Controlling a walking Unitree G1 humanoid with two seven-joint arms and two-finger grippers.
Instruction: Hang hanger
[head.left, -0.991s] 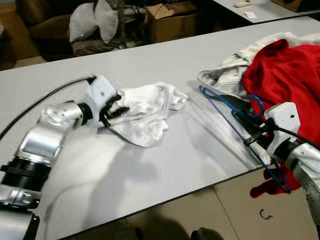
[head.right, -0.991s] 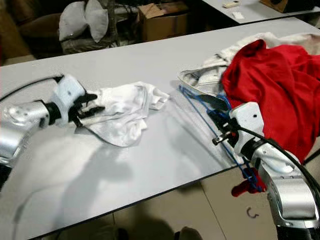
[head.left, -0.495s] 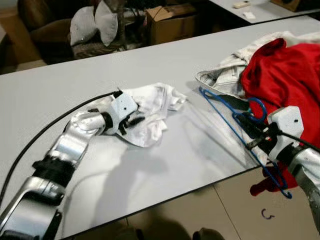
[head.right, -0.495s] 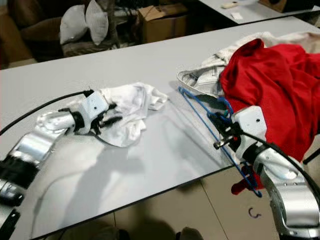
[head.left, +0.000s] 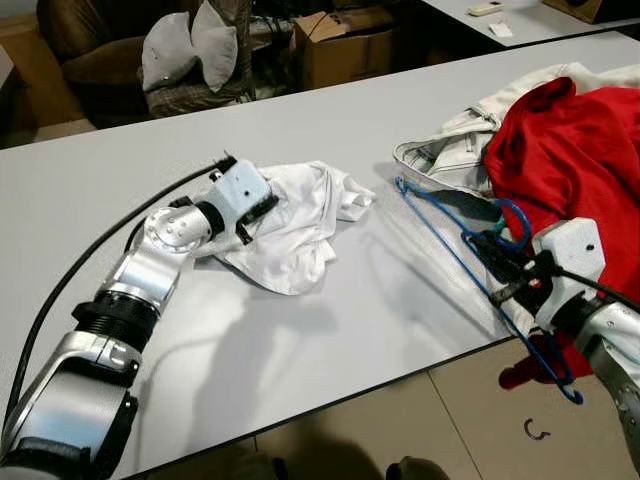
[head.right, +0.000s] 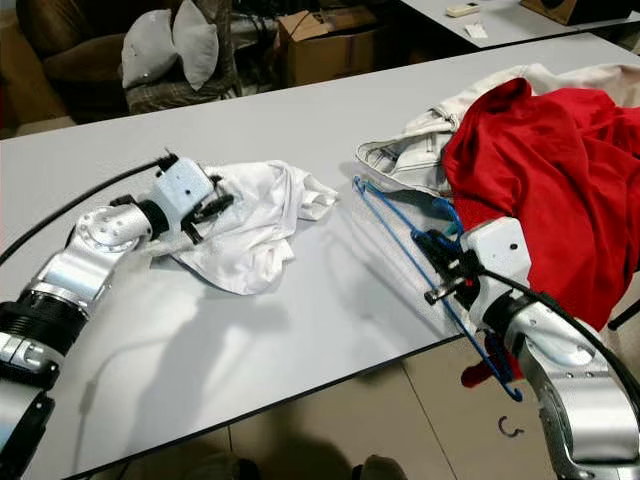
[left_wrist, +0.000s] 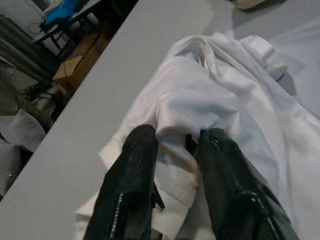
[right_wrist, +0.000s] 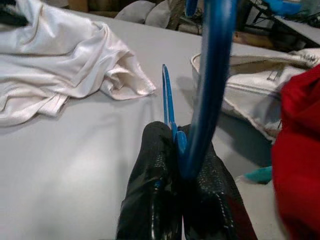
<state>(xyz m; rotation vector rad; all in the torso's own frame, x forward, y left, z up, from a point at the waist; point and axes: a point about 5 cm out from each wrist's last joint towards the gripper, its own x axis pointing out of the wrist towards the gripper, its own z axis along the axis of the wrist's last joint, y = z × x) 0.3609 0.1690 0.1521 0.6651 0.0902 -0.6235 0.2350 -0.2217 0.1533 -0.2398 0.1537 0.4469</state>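
My left gripper (left_wrist: 172, 150) reaches across the grey counter (head.left: 330, 330), jaws parted at the white shirt (head.left: 300, 225). My right gripper (right_wrist: 177, 150), jaws pinched on the blue hanger (head.left: 455, 255), holds it at the counter's edge beside the red garment (head.left: 570, 140).

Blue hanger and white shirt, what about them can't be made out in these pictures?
- Blue hanger: in the eye views its hook lies against the red garment, and the right pincer, shut on it, covers the middle; the lower end hangs past the table edge.
- White shirt: crumpled, so neckline and sleeves can't be told apart; in the left wrist view the open left pincer covers part of the cloth.
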